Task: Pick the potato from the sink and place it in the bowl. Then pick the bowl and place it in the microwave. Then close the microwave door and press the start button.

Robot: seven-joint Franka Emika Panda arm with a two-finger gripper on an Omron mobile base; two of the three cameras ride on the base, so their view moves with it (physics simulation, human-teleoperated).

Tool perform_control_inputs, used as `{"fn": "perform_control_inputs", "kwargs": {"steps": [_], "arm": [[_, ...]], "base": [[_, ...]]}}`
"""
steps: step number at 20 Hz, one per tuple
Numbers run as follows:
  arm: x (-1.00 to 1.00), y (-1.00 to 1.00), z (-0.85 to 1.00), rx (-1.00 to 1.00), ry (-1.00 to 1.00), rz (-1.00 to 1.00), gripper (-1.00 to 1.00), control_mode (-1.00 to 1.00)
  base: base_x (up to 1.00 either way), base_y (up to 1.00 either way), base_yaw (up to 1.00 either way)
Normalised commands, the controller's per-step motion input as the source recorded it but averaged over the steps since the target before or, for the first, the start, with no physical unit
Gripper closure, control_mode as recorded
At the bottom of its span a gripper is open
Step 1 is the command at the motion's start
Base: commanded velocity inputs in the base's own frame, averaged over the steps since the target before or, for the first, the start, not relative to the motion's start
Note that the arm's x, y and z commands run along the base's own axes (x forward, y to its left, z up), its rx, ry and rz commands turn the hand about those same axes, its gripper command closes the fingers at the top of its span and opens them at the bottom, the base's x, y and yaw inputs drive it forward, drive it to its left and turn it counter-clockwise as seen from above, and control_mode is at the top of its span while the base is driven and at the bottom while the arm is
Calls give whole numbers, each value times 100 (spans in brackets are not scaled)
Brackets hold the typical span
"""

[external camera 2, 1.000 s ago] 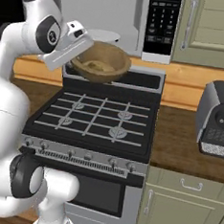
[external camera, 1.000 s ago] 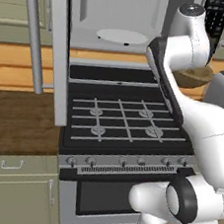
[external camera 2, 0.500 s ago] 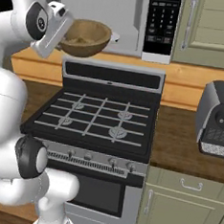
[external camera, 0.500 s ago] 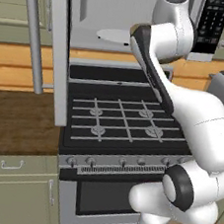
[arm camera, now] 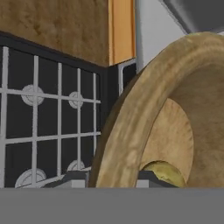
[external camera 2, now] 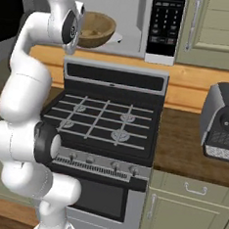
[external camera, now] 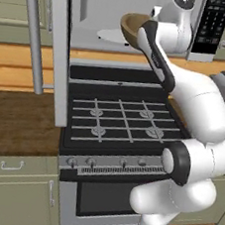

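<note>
At the microwave mouth, round brown tan-rimmed bowl, tilted.

A black gas stove sits between wooden counters, coffee machine at right

Round brown wooden bowl: matt, mottled grain, paler tan rim. Small yellowish potato inside it: dull, slightly rough skin. Silver-grey microwave: brushed-metal look, smooth white interior, glossy black keypad panel. Its door: satin silver frame, smooth metal bar handle. Black gas stove: matt black top, grey metal grates, silver knobs. Brown wood-grain counter, matt. Olive-green painted cabinets, smooth, with metal pulls. Grey coffee machine, semi-gloss plastic.
</note>
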Motion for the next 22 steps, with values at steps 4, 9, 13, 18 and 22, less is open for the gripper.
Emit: {"fn": "perform_control_inputs", "kwargs": {"steps": [4, 9, 13, 18, 22], "arm": [[100, 0, 0, -10, 7, 2, 100, -100], [100, 0, 0, -13, 4, 0, 100, -100], [90, 1, 7, -12, 0, 0, 100, -100], [64, 8, 2, -3, 0, 3, 100, -100], [24, 16, -21, -3, 1, 1, 100, -100]], "base": [[0, 0, 0], [0, 0, 0], [0, 0, 0], [0, 0, 0], [0, 0, 0]]}}
